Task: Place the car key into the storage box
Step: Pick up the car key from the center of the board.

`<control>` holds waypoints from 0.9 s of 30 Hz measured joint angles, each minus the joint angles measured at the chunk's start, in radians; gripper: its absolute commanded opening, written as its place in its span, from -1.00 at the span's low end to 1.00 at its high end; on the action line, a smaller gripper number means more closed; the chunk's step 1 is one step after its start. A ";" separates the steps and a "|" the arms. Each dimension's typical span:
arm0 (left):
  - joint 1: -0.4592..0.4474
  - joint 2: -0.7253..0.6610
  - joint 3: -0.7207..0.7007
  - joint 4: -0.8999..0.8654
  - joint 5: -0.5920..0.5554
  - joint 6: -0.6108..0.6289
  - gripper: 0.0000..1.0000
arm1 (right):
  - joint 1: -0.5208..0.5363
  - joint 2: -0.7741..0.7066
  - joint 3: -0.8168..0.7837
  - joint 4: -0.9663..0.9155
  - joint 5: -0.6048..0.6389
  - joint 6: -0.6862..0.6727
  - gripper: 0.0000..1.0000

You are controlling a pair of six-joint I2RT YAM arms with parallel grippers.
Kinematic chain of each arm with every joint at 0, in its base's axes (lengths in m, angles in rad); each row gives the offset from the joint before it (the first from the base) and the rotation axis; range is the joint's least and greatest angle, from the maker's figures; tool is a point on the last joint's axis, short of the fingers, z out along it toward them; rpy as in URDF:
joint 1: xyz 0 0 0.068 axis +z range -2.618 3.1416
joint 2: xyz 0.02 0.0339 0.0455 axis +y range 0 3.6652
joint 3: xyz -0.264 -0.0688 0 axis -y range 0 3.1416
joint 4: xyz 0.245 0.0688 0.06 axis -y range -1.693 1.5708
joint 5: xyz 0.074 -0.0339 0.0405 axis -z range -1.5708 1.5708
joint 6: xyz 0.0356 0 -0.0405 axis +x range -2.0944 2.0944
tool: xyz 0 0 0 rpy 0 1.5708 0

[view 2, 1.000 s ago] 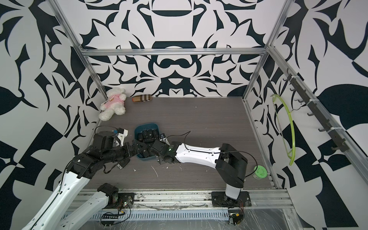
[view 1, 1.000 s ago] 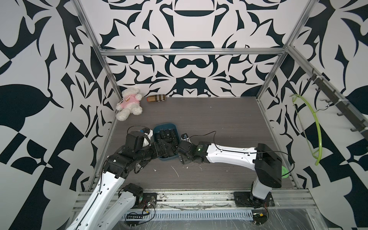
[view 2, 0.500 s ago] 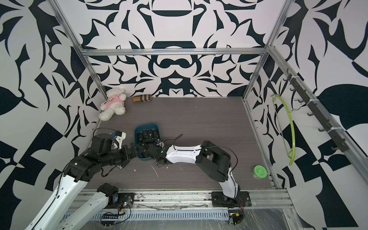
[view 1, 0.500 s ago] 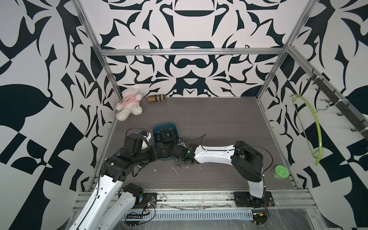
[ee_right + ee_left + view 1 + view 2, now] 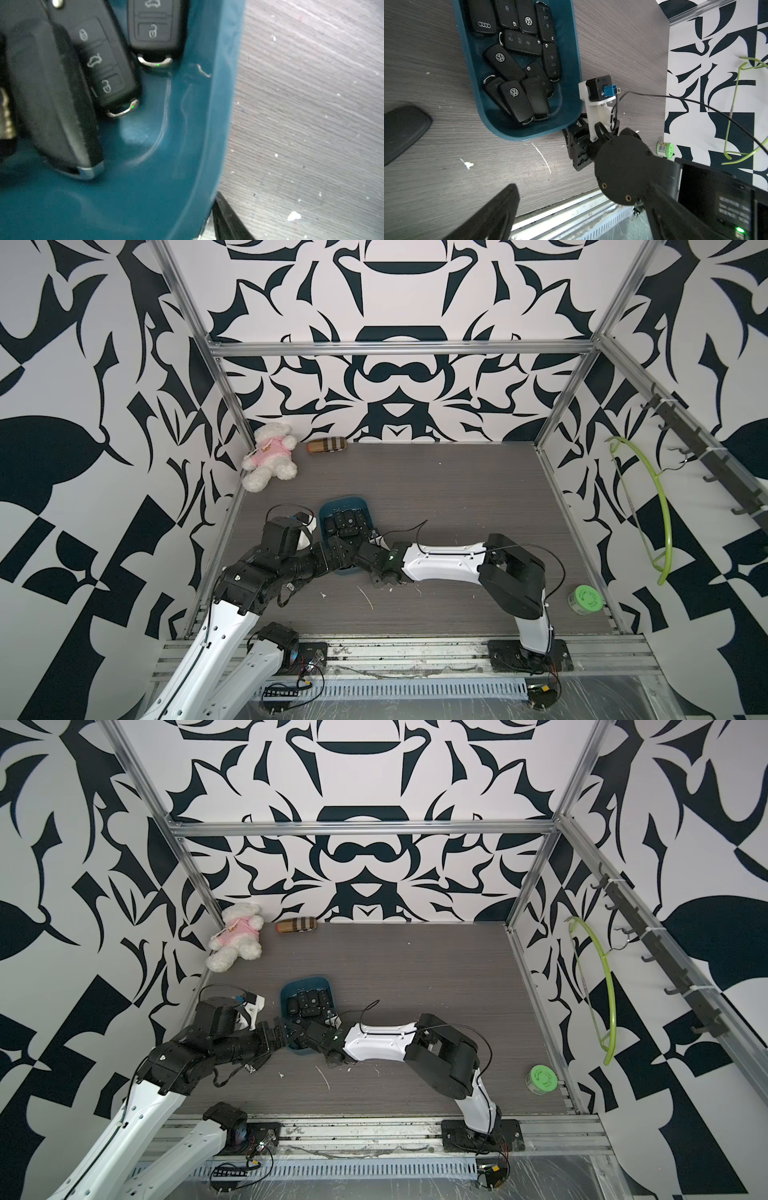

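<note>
A dark teal storage box [image 5: 344, 504], shallow with low walls and rounded corners, is seen lying flat on the grey wood-grain table, left of centre in both top views. Black car keys [image 5: 516, 99] are piled inside it, overlapping. 3 are marked VW and 1 Audi. Pale scratches are visible on its floor.

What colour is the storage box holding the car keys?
The storage box is dark teal-blue; left wrist view shows it best.
</note>
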 measured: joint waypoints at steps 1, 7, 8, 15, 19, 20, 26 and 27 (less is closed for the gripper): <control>0.000 0.003 0.000 0.002 0.000 0.000 0.98 | -0.001 0.000 -0.002 0.002 -0.001 0.000 0.02; 0.000 0.017 0.000 0.003 0.000 0.000 0.98 | -0.017 -0.022 -0.039 0.038 -0.031 0.005 0.05; 0.000 0.019 0.000 0.003 0.000 0.000 0.98 | -0.020 -0.027 -0.048 0.048 -0.039 0.008 0.00; 0.000 0.033 0.000 0.014 0.000 0.001 0.98 | -0.034 -0.049 -0.079 0.073 -0.061 0.021 -0.16; 0.000 0.044 0.000 0.021 0.000 0.001 0.99 | -0.038 -0.068 -0.093 0.061 -0.059 0.022 -0.14; 0.000 0.048 0.000 0.022 0.000 0.000 0.98 | -0.039 -0.079 -0.098 0.053 -0.056 0.022 -0.14; 0.000 0.068 0.000 0.051 0.000 0.001 0.99 | -0.064 -0.183 -0.122 0.001 -0.027 0.021 -0.14; 0.000 0.071 0.000 0.055 -0.001 0.001 0.98 | -0.071 -0.206 -0.124 -0.013 -0.019 0.021 -0.14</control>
